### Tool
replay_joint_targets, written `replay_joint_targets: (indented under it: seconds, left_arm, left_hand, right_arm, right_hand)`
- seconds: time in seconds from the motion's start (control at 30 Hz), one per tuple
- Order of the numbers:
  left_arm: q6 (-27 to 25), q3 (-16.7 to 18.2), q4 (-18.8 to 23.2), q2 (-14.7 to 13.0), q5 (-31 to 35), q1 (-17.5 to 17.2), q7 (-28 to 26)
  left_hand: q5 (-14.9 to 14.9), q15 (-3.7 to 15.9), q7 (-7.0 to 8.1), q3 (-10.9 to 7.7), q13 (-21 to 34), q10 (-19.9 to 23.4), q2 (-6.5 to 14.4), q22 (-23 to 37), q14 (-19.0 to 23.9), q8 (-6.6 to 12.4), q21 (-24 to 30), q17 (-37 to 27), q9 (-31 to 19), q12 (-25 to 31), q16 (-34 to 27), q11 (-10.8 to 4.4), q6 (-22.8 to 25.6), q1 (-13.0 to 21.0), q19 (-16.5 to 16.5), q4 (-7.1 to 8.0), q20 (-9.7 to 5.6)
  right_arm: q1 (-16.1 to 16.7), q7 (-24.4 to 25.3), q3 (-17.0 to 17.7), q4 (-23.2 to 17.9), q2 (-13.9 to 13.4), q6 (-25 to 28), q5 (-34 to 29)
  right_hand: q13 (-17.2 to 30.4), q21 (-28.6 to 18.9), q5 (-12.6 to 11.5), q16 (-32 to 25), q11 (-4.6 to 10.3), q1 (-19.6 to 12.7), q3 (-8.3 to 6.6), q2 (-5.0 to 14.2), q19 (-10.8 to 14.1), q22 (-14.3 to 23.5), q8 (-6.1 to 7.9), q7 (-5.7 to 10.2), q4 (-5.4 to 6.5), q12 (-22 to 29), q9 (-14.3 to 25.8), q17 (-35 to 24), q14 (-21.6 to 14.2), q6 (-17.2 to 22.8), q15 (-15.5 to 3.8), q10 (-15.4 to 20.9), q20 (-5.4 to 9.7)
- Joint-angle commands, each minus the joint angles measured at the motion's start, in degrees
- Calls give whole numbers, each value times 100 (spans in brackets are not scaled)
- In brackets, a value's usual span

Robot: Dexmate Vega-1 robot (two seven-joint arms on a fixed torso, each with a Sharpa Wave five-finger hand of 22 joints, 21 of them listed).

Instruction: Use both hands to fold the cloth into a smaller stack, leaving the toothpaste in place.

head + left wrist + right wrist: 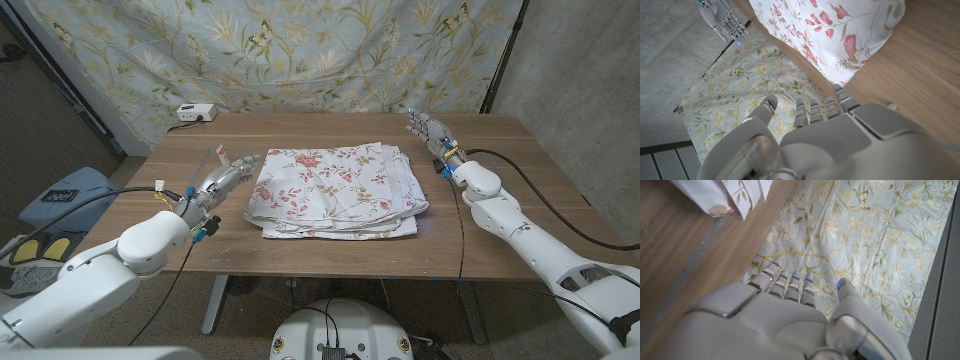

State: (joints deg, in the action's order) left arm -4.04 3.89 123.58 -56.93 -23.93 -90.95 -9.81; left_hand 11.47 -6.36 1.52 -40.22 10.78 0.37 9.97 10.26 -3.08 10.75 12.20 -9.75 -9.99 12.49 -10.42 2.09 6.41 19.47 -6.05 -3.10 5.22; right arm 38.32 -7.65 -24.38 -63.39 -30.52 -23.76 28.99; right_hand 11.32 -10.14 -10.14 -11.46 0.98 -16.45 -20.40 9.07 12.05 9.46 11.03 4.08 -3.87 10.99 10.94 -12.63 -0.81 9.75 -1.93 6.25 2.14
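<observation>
From my head camera, the white cloth with red flower print lies folded in a loose stack mid-table on the wooden table. My left hand sits just beside its left edge, fingers straight and apart, holding nothing. My right hand hovers near the far right corner, open too.

Left wrist camera: my fingers are extended, empty, with the cloth ahead.

Right wrist camera: my fingers are spread, grasping nothing, near a cloth corner

Open table flanked the folded cloth
Bare wood lay on both sides; a white box sat at the far left corner
</observation>
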Motion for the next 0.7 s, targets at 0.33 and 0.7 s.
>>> replay_joint_targets:
  seconds: [0.33, 0.7]
  left_arm:
    - [-1155, 784, 823, -268, 1412, -581, 862]
    - [-1213, 740, 840, -462, 2192, -669, 1343]
  left_hand:
    - [18, 47, 107, 139, 16, -62, -15, 15, -29, -46, -14, -48, -20, -34, -10, -109, -63, -14, 37, 51, -26]
    - [-2, 116, 107, 216, 18, -37, 9, 14, 10, -35, -4, -69, -21, -29, -41, -144, -46, -88, -3, 135, -92]
  right_arm:
    - [-233, -72, -81, 333, -51, -176, -233]
    - [-584, -240, -253, 476, -145, -336, -592]
  right_hand:
    - [18, 22, 5, 15, 74, 83, 21, -24, -214, 31, -33, 64, 22, -24, 12, -11, 157, -108, -61, -146, 269]
    - [-3, 44, -15, 69, 151, 216, 69, -24, -866, 29, -86, 39, 74, -55, -12, 2, 564, -430, -25, -422, 370]
